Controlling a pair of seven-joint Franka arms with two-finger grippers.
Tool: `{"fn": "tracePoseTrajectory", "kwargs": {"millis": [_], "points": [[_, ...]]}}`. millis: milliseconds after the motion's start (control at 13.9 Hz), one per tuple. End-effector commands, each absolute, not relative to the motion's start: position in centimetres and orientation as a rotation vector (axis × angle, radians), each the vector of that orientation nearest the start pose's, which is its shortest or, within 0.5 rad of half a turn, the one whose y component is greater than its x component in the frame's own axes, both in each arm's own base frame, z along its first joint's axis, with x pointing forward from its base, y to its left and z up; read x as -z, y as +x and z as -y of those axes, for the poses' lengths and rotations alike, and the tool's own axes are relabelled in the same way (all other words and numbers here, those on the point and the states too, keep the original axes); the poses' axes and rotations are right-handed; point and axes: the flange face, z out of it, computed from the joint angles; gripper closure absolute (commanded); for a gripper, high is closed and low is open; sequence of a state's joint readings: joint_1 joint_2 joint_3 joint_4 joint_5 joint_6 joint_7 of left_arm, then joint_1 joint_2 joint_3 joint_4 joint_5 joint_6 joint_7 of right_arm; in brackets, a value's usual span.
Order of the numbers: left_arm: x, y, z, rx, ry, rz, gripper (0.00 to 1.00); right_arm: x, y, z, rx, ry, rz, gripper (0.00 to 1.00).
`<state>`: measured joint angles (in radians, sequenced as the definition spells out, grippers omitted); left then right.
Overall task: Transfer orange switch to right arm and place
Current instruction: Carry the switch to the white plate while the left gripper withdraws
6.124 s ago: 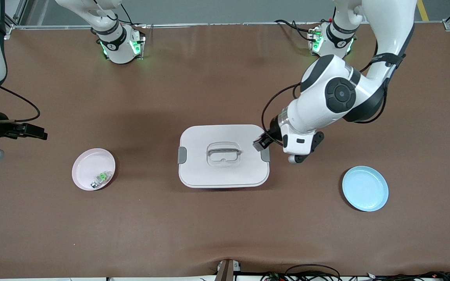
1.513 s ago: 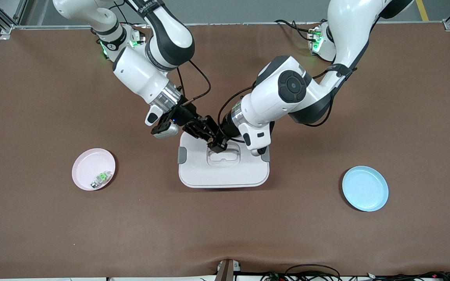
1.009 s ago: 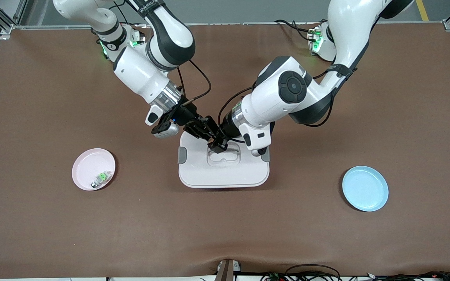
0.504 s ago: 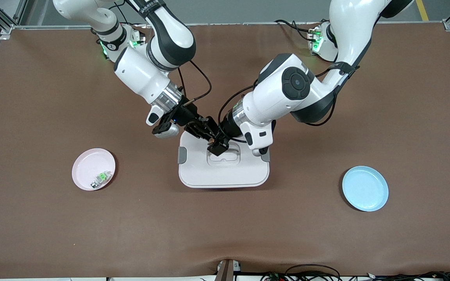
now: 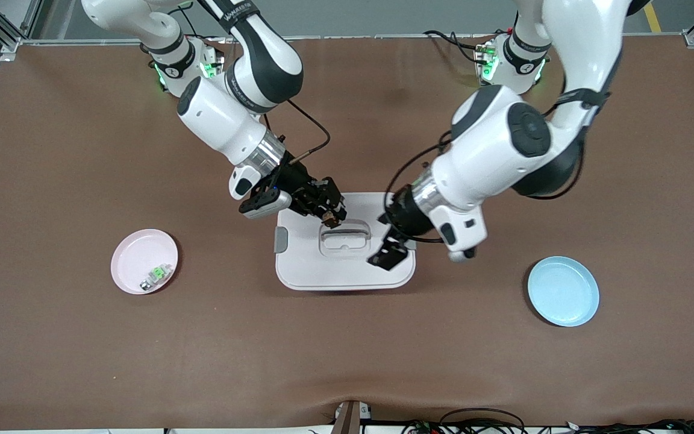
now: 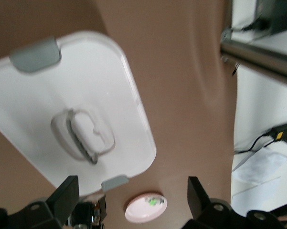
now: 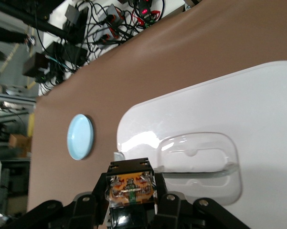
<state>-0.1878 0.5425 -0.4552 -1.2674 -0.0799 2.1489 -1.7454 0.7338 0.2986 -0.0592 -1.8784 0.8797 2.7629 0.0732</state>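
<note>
Orange-marked and mostly hidden, the orange switch (image 7: pixel 130 187) sits pinched in the right tool (image 5: pixel 330 215), clamped over the glossy white lidded box (image 5: pixel 345 271). Left tool (image 5: pixel 387 253) hangs spread and empty above that lid. Pink plate (image 5: pixel 133 253) and blue plate (image 5: pixel 564 292) flank it on the brown counter (image 5: pixel 347 349).

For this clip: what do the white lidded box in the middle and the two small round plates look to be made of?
White lidded box: likely glossy moulded plastic; its lid shows highlights, a moulded handle recess and grey clips. Round pink plate and round light-blue plate: probably smooth plastic or melamine, given their uniform colour and thin raised rims, though the look leaves that open.
</note>
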Motion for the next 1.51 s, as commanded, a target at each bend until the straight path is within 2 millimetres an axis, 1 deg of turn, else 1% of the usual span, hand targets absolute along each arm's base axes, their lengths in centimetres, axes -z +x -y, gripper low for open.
{"fn": "tracePoseTrajectory", "kwargs": {"millis": [0, 72, 144, 288, 360, 432, 504, 576, 720, 793, 865, 937, 1081, 1225, 1297, 1369, 1441], "points": [[-52.6, 63.1, 35.2, -0.041, -2.980, 1.870, 0.00, -40.5, 54.1, -37.4, 0.371, -2.521, -0.002, 1.00], [-52.3, 63.3, 33.9, -0.021, -2.966, 1.804, 0.00, -40.3, 54.4, -36.7, 0.362, -2.587, 0.096, 1.00], [-52.0, 63.9, 32.2, -0.006, -2.953, 1.760, 0.00, -40.2, 54.9, -35.7, 0.341, -2.664, 0.204, 1.00], [-53.2, 64.5, 28.7, 0.054, -2.972, 1.640, 0.00, -40.2, 55.3, -34.1, 0.292, -2.778, 0.388, 1.00], [-53.8, 64.9, 26.9, 0.095, -2.981, 1.583, 0.00, -40.5, 55.6, -33.0, 0.262, -2.806, 0.426, 1.00], [-54.4, 65.5, 24.7, 0.133, -2.993, 1.536, 0.00, -40.7, 55.7, -32.1, 0.241, -2.825, 0.510, 1.00], [-54.4, 66.0, 22.5, 0.136, -3.000, 1.479, 0.00, -40.6, 56.1, -30.8, 0.234, -2.840, 0.643, 1.00], [-54.9, 66.2, 20.6, 0.145, -3.012, 1.419, 0.00, -40.7, 56.4, -29.4, 0.214, -2.848, 0.738, 1.00], [-56.0, 66.5, 18.2, 0.214, -3.061, 1.231, 0.00, -41.0, 56.9, -26.6, 0.154, -2.852, 0.904, 1.00], [-56.8, 66.4, 16.3, 0.228, -3.064, 1.188, 0.00, -41.4, 57.2, -25.0, 0.142, -2.857, 0.981, 1.00], [-56.9, 66.2, 15.1, 0.201, -3.050, 1.164, 0.00, -41.8, 57.4, -23.4, 0.117, -2.857, 1.046, 1.00], [-58.0, 65.7, 13.7, 0.194, -3.029, 1.169, 0.00, -42.2, 57.5, -22.0, 0.096, -2.848, 1.111, 1.00], [-58.5, 65.0, 12.8, 0.164, -3.026, 1.105, 0.00, -42.6, 58.1, -19.1, 0.082, -2.806, 1.251, 1.00], [-59.7, 64.6, 9.9, 0.171, -3.031, 1.035, 0.00, -42.4, 58.8, -15.2, 0.064, -2.733, 1.407, 1.00], [-60.2, 64.3, 9.2, 0.175, -3.039, 0.988, 0.00, -42.4, 59.1, -13.2, 0.068, -2.693, 1.487, 1.00], [-60.4, 63.7, 8.2, 0.150, -3.037, 0.928, 0.00, -42.3, 59.2, -11.6, 0.066, -2.640, 1.603, 1.00], [-61.1, 62.7, 7.3, 0.132, -3.045, 0.827, 0.00, -42.2, 59.5, -10.0, 0.050, -2.592, 1.731, 1.00]]}}
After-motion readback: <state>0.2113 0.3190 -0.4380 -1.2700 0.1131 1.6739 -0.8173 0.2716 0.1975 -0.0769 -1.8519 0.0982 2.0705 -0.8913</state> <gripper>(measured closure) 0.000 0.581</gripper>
